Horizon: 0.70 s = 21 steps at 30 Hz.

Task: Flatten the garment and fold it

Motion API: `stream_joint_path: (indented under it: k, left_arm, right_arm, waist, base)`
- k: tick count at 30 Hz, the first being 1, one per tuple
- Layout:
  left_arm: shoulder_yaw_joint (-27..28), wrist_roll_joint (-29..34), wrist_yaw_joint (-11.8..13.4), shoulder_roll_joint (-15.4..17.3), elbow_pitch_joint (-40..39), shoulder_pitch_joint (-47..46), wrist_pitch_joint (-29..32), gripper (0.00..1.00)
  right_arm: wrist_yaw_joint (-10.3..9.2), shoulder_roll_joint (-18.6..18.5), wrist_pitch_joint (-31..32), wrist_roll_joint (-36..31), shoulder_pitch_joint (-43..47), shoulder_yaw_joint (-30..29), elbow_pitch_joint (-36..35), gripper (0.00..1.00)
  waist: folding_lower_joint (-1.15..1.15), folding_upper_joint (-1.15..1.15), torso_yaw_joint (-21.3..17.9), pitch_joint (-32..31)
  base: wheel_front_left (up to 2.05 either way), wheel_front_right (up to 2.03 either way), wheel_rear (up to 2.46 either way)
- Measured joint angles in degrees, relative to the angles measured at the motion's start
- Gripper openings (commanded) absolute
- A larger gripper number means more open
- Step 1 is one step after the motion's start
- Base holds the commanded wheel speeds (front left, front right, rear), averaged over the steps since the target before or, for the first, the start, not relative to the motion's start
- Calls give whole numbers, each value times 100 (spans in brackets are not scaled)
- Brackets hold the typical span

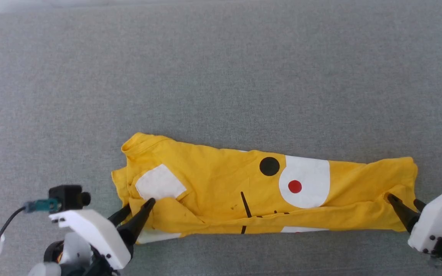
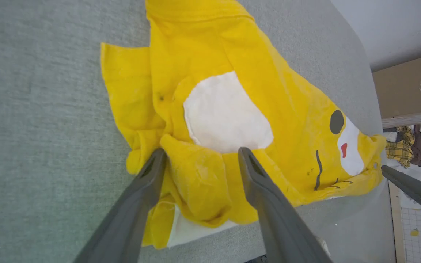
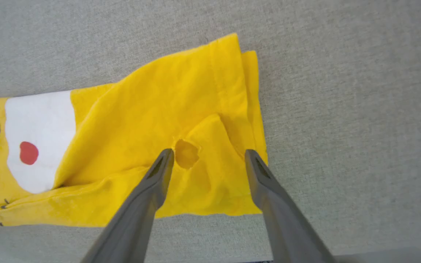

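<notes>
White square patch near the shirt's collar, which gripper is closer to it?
Left. The left gripper is open, one fingertip right beside the white patch; the right gripper is open at the opposite, hem end of the garment.

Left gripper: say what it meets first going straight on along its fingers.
The garment: the left gripper straddles a raised yellow fold, white patch just beyond. Contact depth is unclear.
</notes>
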Motion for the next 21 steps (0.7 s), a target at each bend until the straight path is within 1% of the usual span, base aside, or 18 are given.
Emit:
stream_joint_path:
  k: [4,7,9,10,13,18,19,21]
  left_arm:
    - [132,154,105,49,-425,291,-256,100]
    - [324,472,248,70,-779,403,-746,100]
    - [504,710,361,25,-955,432,-1215,100]
    - [538,847,369,14,-1022,450,-1428,100]
    - [709,1235,469,-125,-1116,466,-2218,100]
    - [934,1909,546,-411,-1156,485,-3868,100]
    - [964,2029,555,-465,-1150,498,-4122,100]
    - [966,2365,553,-535,-1144,583,-4335,100]
  right_arm:
    - [0,0,231,111,154,-86,-468,100]
    - [0,2,74,122,197,-258,-854,100]
    - [-1,7,-293,71,183,-447,-1058,100]
    - [-1,4,-517,31,172,-516,-1129,100]
    - [-1,9,-1170,-115,146,-565,-1183,100]
    - [-1,18,-2164,-247,163,-501,-983,100]
    - [-1,16,-2325,-250,183,-486,-910,100]
    - [-1,18,-2569,-296,257,-436,-751,100]
  waist:
    - [0,0,0,-147]
    - [-1,0,10,-244]
    - [-1,0,20,-291]
    - [-1,0,28,-310]
    - [-1,0,53,-349]
    - [0,0,63,-390]
    - [-1,0,61,-394]
    - [-1,0,62,-391]
  base:
    - [0,0,0]
    - [0,0,0]
    - [0,0,0]
    - [0,0,0]
    - [0,0,0]
    - [0,0,0]
    - [0,0,0]
    - [0,0,0]
